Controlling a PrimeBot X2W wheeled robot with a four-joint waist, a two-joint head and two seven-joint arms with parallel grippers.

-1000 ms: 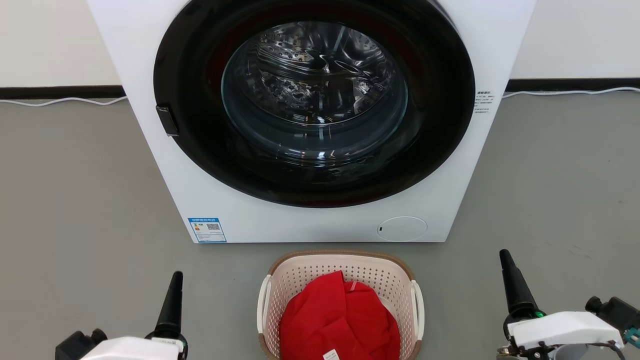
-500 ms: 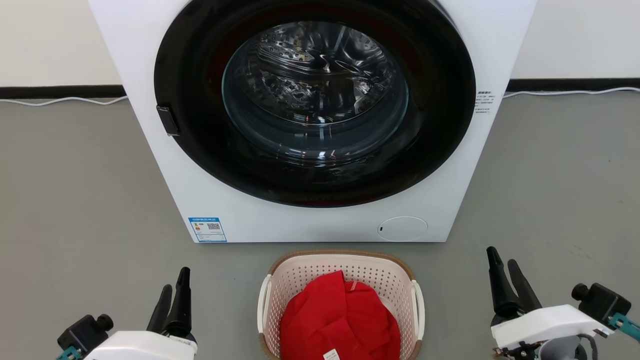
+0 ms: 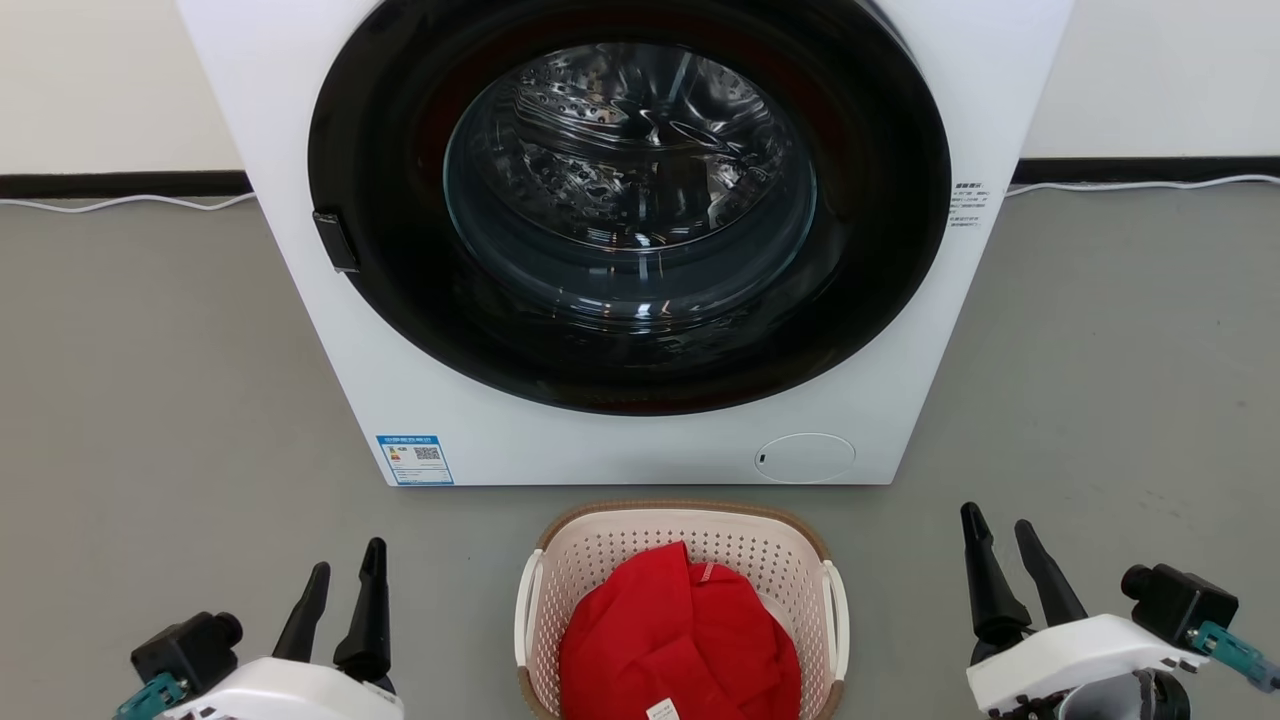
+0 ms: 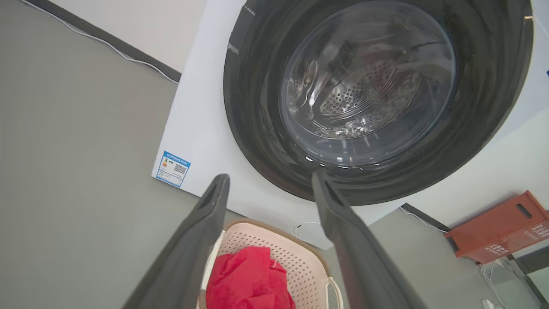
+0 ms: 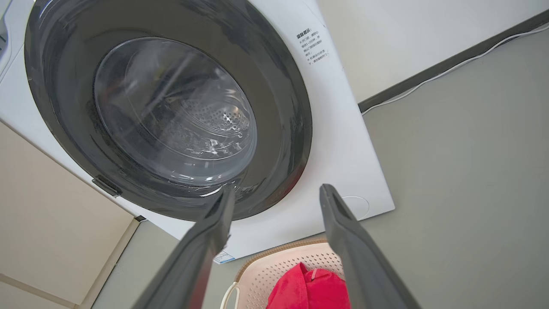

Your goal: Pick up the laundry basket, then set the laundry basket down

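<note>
At the lower centre of the head view, the small cream-white perforated plastic laundry basket (image 3: 684,507) with a brown woven-look rim is seen standing on the grey floor (image 3: 150,400). It is placed just before the white front-loading washing machine (image 3: 600,450), and a crumpled red cloth (image 3: 680,640) is heaped inside it. The left end effector (image 3: 348,557) at lower left and the right end effector (image 3: 995,517) at lower right are held moderately parted and empty, each well apart from the basket. The load is judged light, and the walls stiff but slightly flexible and smooth. The white loop handles (image 3: 524,605) at either side are judged the best holds, taken together so that tilting is avoided.
</note>
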